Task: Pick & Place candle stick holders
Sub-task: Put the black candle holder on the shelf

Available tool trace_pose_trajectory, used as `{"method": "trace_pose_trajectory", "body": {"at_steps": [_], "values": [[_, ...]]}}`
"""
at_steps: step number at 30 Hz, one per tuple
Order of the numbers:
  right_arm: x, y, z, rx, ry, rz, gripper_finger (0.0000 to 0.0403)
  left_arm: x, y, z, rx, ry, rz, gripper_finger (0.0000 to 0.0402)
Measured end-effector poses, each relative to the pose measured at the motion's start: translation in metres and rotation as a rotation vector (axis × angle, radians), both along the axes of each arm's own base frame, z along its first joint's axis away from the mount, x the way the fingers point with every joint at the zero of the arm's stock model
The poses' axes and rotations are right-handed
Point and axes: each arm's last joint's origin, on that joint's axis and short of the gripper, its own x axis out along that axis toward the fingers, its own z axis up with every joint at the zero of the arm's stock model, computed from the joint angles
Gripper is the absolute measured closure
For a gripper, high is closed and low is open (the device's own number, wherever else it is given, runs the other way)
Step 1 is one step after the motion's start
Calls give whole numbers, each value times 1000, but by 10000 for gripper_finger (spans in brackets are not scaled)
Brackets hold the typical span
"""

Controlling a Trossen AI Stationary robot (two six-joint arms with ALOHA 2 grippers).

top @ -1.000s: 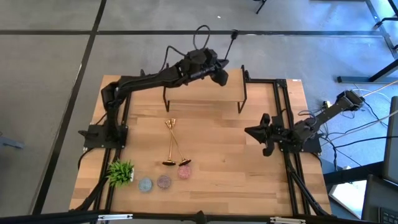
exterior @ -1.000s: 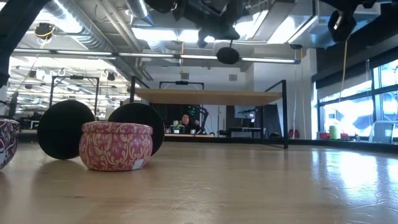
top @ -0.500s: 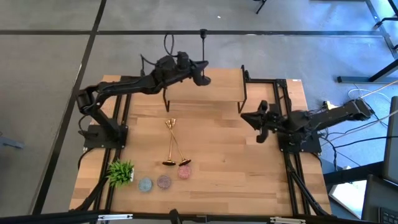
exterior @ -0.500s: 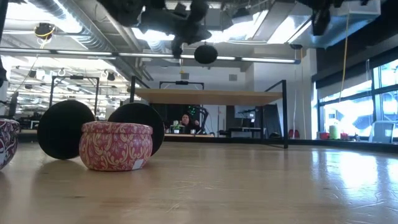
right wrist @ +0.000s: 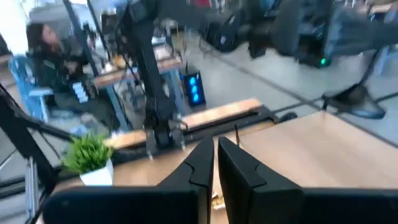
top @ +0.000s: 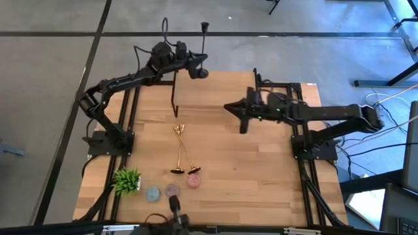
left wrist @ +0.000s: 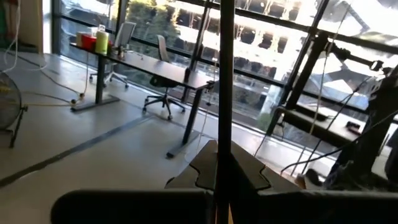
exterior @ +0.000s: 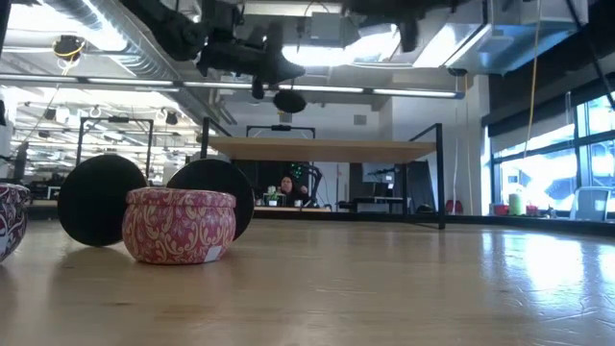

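Holding the black candlestick (top: 203, 49) by its thin stem, the left tool (top: 190, 64) is raised above the far edge of the wooden surface (top: 261, 176), over the raised shelf there, and its fingers are clenched on the stem. In the left wrist view the dark stem (left wrist: 224, 93) goes straight up between the two fingers. In the high view the small cup of this candlestick points away past the edge of the surface, and its round base is just beside the tool. The two gold candlesticks (top: 182, 151) lie flat on the surface near its middle left, crossed over each other, with their round bases toward the near side. Just beside those bases stands a pink patterned tin (top: 194, 179), and further left there are two more small round tins (top: 162, 192) and a small green plant (top: 127, 180). The right tool (top: 234, 109) is stretched out over the middle of the surface, well apart from the candlesticks, with its fingers pressed together on nothing.
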Motion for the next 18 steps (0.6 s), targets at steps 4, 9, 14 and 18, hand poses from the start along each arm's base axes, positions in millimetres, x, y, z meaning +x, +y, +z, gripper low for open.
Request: {"method": "trace_pose_trajectory", "body": {"at_steps": [4,9,14,18], "values": [[20,-6,-1,92,56,42,377,-2,8,-9,15,44,-7,392],[24,-23,-4,110,95,16,380,6,22,-29,0,16,-44,393],[21,-39,-6,98,120,13,397,20,28,-46,-3,-61,-111,393],[18,-49,-7,107,124,12,400,34,30,-37,160,-57,-195,393]]}}
